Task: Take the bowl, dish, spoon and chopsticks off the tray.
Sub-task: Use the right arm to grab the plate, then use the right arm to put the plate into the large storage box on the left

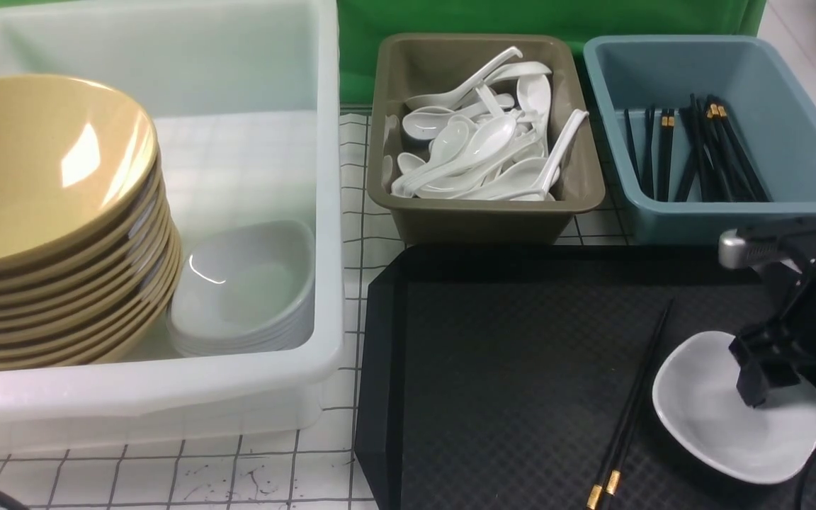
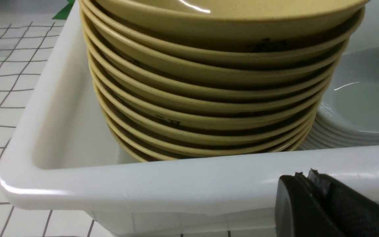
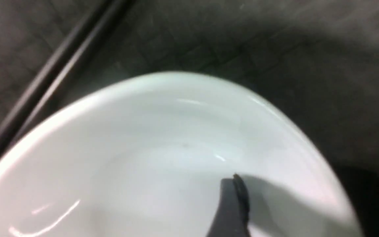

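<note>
The black tray [image 1: 507, 368] holds the white dish [image 1: 705, 418] at its right and the black chopsticks [image 1: 635, 397] lying just left of it. My right gripper [image 1: 762, 393] is open over the dish. One finger [image 3: 232, 204] reaches down inside the dish [image 3: 163, 158]; the other finger is hidden past the rim. No yellow bowl or spoon shows on the tray. Yellow bowls [image 1: 54, 212] are stacked in the white tub [image 1: 330, 234]. My left gripper [image 2: 303, 176] is shut and empty, just outside that tub's front wall [image 2: 143, 184].
A stack of white dishes [image 1: 245, 290] sits beside the bowls in the tub. An olive-brown tub [image 1: 479, 212] with several white spoons and a blue-grey tub [image 1: 727, 212] with several chopsticks stand behind the tray. The tabletop has a white grid pattern.
</note>
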